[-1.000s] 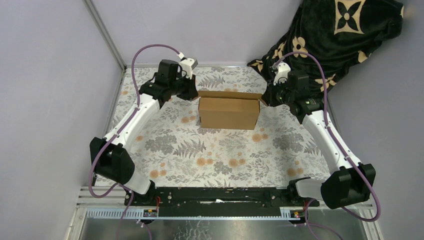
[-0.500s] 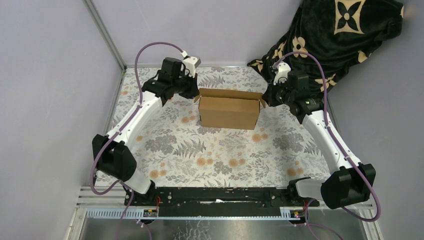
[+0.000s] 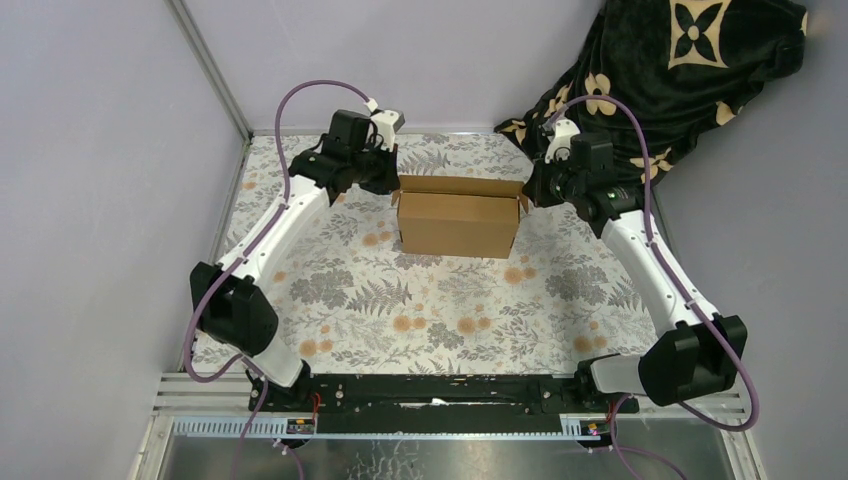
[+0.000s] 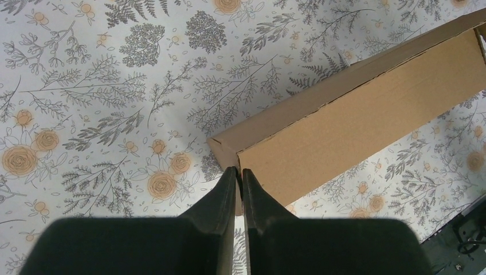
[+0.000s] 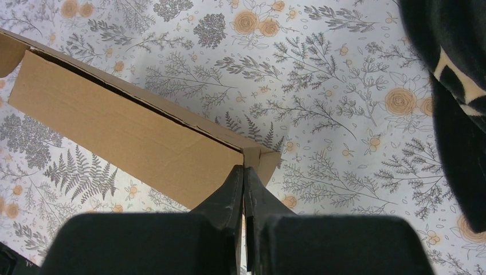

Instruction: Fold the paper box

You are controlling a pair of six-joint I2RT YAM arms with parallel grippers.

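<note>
The paper box (image 3: 458,225) is pinched at 10 and 2 o'clock by the left tool (image 4: 236,172) and right tool (image 5: 243,170). It could be torn by uneven pulling.

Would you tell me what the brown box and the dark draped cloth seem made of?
The plain brown box: matte cardboard, likely corrugated, judging by its faint ribbing and raw cut edges. The black patterned cloth: plush, probably velvet, soft folds.
</note>
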